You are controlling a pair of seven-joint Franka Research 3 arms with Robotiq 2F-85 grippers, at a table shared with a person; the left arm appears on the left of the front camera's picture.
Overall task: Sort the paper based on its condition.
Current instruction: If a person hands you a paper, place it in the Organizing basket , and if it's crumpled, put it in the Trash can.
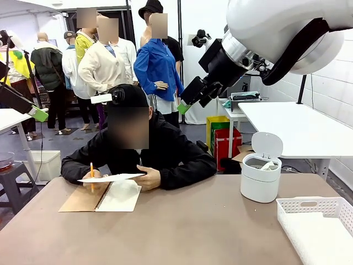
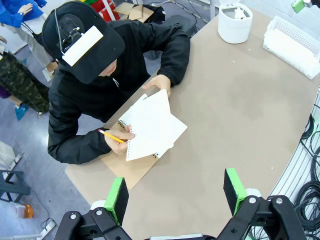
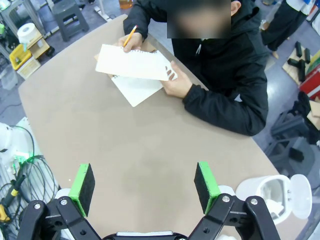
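- Right gripper (image 3: pixel 144 181) hangs high over the table (image 3: pixel 125 145), jaws wide apart, nothing in them.
- Left gripper (image 2: pixel 175 192) same deal: fingers spread, empty.
- The smooth paper sheet (image 2: pixel 150 125) is in the person's hand (image 2: pixel 159 82), lifted just above the open notebook (image 2: pixel 131 170) on their side.
- Their other hand (image 2: pixel 119 142) has a pencil (image 2: pixel 111 135).

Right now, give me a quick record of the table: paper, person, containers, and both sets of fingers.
Loose sheet: smooth, white, held over the notebook by the person
Notebook: open, tan cover, on the table
Pencil: held by the person
Bin: white, lid up, robot's right
Basket: white, near right corner
Left fingers: open, holding nothing
Right fingers: open, holding nothing
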